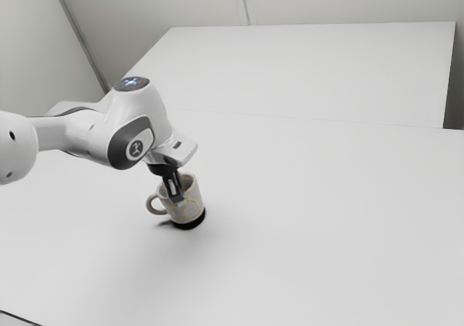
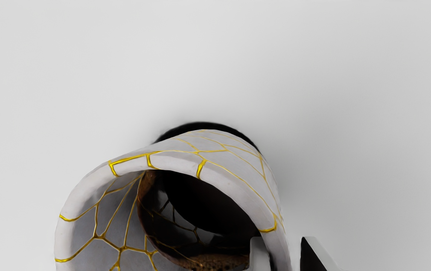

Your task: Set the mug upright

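A smooth, pale grey-white near tabletop (image 1: 312, 232) is spreading across the scene, and a similar far tabletop (image 1: 312, 65) is lying beyond it, a thin seam (image 1: 312, 118) running between them. Behind, a plain pale far wall (image 1: 348, 0) is rising, a narrow upright strip (image 1: 241, 0) crossing it. At the exterior view's left, another light wall (image 1: 36, 51) is standing, a grey strip (image 1: 80, 36) slanting down its edge. A thin dark line (image 1: 20, 318) is crossing the near left corner. Soft, even light is falling over everything.
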Controlling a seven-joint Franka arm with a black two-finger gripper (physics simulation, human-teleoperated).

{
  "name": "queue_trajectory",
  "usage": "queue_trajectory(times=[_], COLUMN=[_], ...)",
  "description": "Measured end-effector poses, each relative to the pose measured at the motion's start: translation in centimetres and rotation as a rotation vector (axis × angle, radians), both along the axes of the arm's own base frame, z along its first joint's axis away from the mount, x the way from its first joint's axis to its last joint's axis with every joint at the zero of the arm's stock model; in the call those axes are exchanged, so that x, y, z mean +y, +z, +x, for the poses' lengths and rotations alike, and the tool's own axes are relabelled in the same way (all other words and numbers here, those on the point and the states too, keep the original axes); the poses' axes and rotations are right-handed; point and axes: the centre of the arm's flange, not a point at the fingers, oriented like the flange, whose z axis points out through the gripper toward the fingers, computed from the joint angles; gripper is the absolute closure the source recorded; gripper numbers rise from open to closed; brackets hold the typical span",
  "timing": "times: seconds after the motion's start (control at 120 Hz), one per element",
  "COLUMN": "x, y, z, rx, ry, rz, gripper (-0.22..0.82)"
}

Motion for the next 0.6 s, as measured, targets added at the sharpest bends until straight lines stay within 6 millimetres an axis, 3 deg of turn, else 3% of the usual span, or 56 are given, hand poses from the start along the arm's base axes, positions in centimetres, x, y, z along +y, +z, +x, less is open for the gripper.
queue_trajectory(times=[0.15, 0.267, 0.325, 0.433, 0.6], x=[-0.2, -0.2, 0.7, 1.9, 1.7], y=[0.7, 2.2, 3.3, 6.1, 13.0], z=[0.1, 0.1, 0.5, 0.8, 3.0], rx=[-0.031, -0.054, -0.059, -0.052, -0.083], ry=[0.014, 0.033, 0.092, 0.249, 0.422], rz=[0.004, 0.006, 0.004, -0.008, -0.041], gripper=[0.31, 0.18, 0.14, 0.08, 0.04])
